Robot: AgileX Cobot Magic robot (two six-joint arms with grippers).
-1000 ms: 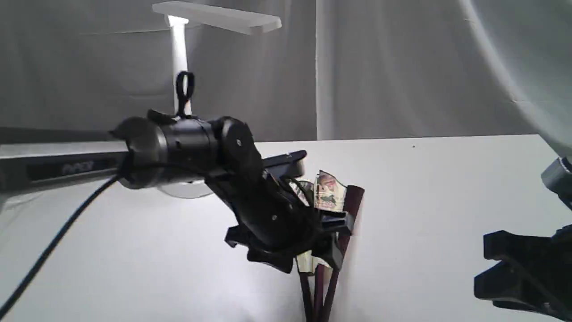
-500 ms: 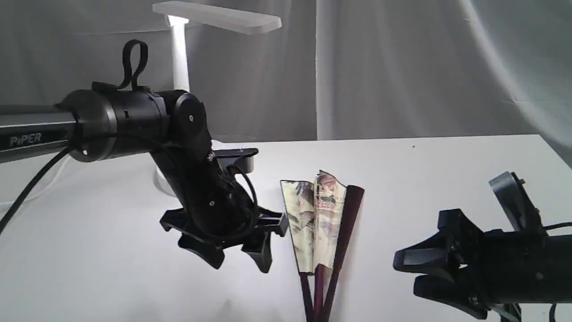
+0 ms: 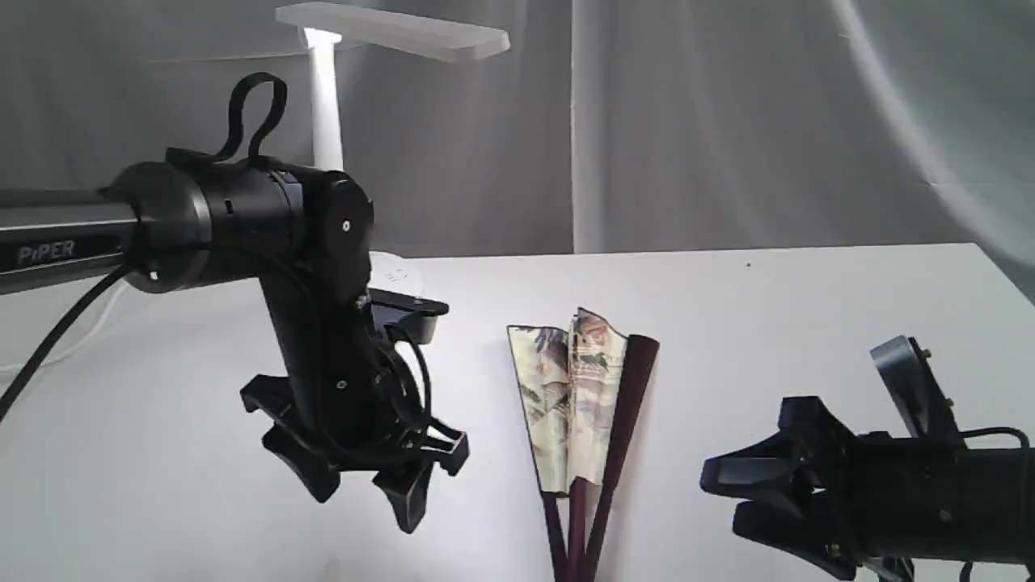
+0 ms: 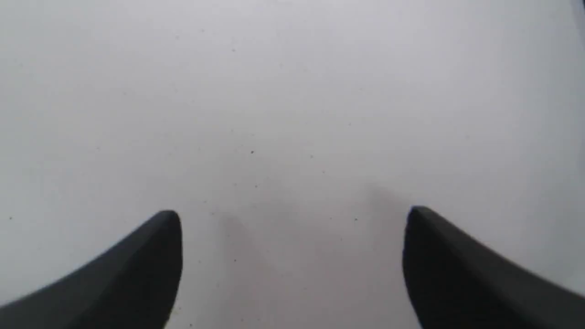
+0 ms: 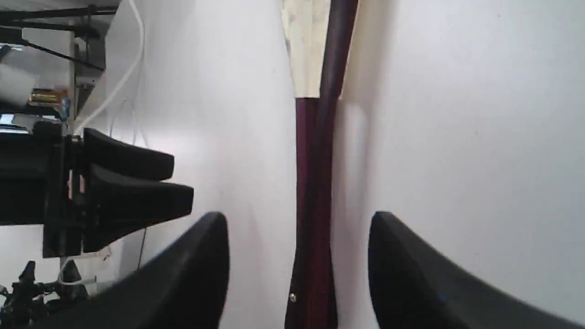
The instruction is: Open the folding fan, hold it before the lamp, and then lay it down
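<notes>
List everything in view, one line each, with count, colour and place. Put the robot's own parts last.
folding fan: one, cream painted leaf with dark purple-brown ribs, lying partly open on the table between the two grippers
lamp: one, white, standing at the table's far left, behind the left arm
table: one, white, under everything
curtain: one, grey, behind the table
cord: one, white, along the table's edge
left gripper: one, black, open and empty, above bare table left of the fan
right gripper: one, black, open and empty, low, right of the fan, pointing at its ribs
</notes>
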